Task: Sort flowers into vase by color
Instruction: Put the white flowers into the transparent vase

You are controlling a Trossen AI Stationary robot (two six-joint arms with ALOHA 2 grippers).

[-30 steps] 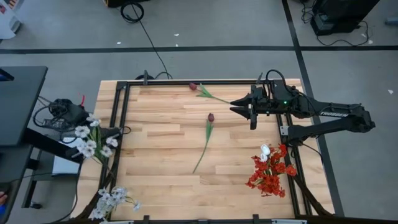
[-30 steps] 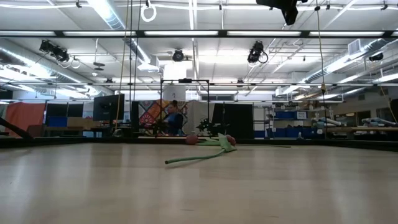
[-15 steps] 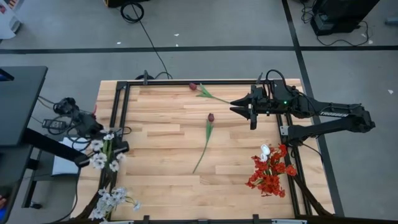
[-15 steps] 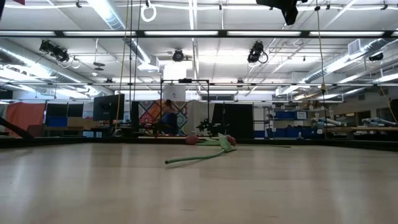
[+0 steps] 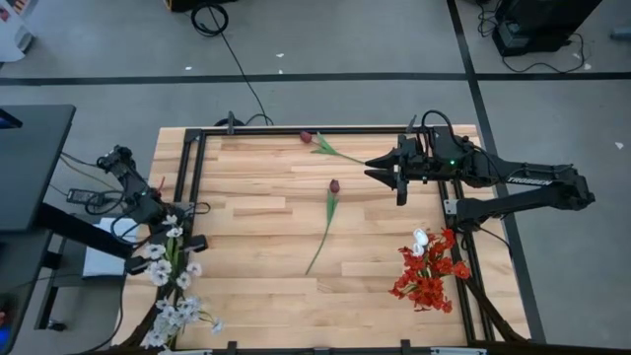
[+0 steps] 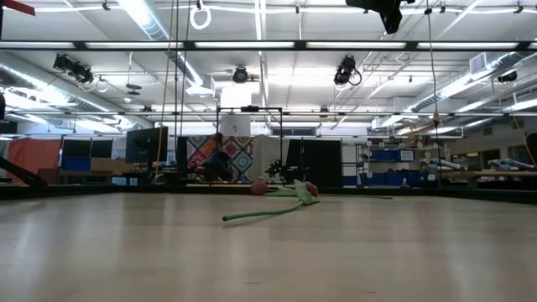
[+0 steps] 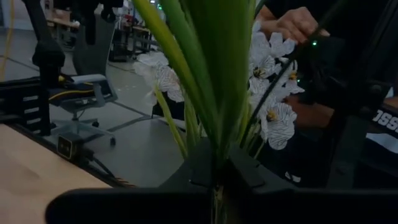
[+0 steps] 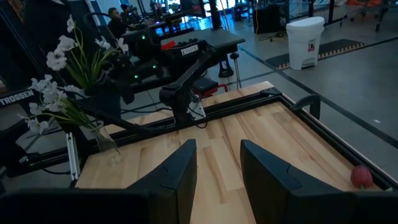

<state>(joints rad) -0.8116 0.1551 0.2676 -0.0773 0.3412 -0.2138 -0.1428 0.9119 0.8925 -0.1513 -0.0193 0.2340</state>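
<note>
White blossoms (image 5: 170, 252) on a green stem stand clamped in the left gripper (image 5: 177, 240), its fingers closed tight around the stem at the table's (image 5: 246, 217) left edge, just above a second white spray (image 5: 177, 318) standing at the near-left corner. Across the wood, the right gripper (image 5: 380, 169) hovers with fingers parted, holding nothing. Two maroon tulip buds lie between: one (image 5: 332, 185) mid-table, one (image 5: 307, 137) at the far edge. One red cluster (image 5: 426, 281) with a white tulip (image 5: 421, 238) fills the right corner.
</note>
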